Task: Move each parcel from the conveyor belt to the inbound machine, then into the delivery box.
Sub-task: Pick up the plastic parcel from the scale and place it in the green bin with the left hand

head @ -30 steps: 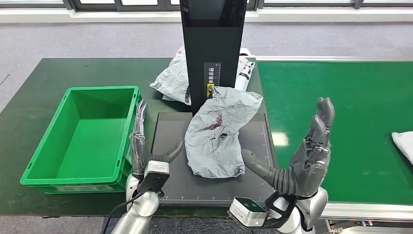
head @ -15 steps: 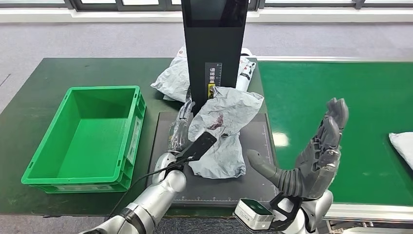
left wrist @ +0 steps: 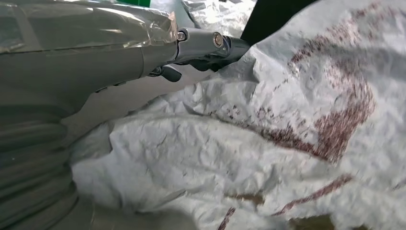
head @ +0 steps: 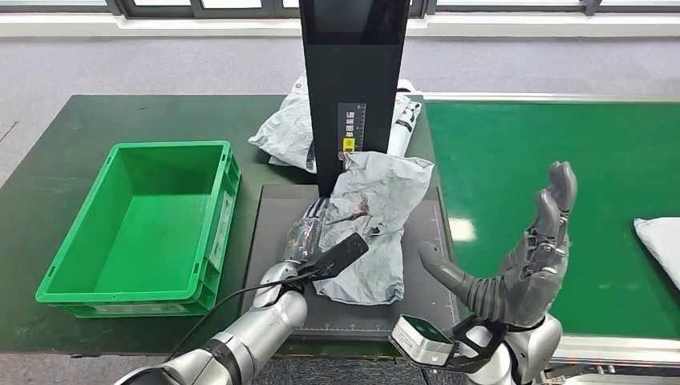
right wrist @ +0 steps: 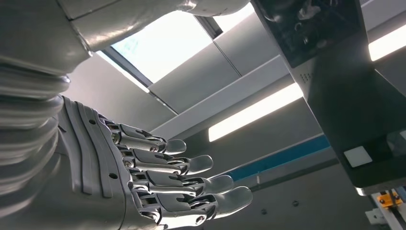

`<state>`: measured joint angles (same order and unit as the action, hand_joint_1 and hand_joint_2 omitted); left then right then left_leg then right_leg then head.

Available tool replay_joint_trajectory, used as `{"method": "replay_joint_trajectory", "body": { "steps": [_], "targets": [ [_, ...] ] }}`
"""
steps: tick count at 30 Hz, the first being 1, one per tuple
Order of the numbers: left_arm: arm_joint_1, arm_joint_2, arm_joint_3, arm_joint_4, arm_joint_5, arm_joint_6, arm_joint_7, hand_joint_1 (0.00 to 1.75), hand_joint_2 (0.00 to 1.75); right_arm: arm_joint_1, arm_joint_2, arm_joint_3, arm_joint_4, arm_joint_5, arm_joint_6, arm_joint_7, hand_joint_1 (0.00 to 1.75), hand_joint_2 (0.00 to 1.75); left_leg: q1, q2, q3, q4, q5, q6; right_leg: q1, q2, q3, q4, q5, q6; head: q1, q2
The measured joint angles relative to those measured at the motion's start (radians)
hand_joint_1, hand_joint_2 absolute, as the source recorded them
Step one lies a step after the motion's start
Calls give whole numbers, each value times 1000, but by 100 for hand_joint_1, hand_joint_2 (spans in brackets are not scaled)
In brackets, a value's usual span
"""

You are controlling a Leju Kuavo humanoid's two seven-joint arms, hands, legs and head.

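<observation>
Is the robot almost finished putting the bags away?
Not nearly. One grey parcel already lies on the black inbound machine, so that step looks done. The left hand is against that parcel, the right hand is open and empty. The green delivery box holds nothing yet, and another parcel waits on the conveyor belt.

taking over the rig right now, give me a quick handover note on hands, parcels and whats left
Left hand: against the near left edge of the crumpled grey parcel; whether it grips it, cannot tell.
Right hand: raised, open, holding nothing.
Parcel lies on the black platform of the inbound machine, leaning on its column. Green delivery box holds no parcel. Another parcel sits at the conveyor belt's right edge; more bags lie behind the column.
Done: first parcel on the machine.
Left: move it into the box, then handle the belt parcel.
</observation>
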<state>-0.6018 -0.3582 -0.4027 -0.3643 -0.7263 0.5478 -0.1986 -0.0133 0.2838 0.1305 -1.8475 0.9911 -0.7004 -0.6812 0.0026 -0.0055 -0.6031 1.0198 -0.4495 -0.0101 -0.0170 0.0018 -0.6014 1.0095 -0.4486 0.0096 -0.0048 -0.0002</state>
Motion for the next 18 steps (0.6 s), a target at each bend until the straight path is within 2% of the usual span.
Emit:
{"method": "replay_joint_trajectory", "body": {
  "steps": [8, 14, 18],
  "targets": [
    [-9, 0, -14, 26, -46, 0, 26, 175, 175, 0, 0, -7, 5, -3, 0, -10, 0, 175, 0, 0, 0, 0, 0, 0, 0, 0, 0, 0, 0, 0, 0, 0],
    [-9, 0, -13, 25, -91, 124, 30, 175, 175, 1, 0, -8, 5, 17, 0, 14, 0, 175, 0, 0, 0, 0, 0, 0, 0, 0, 0, 0, 0, 0, 0, 0],
    [3, 1, 8, -14, -179, 148, 32, 175, 175, 1, 0, -9, 5, 26, 0, 28, 0, 175, 0, 0, 0, 0, 0, 0, 0, 0, 0, 0, 0, 0, 0, 0]
  ]
}}
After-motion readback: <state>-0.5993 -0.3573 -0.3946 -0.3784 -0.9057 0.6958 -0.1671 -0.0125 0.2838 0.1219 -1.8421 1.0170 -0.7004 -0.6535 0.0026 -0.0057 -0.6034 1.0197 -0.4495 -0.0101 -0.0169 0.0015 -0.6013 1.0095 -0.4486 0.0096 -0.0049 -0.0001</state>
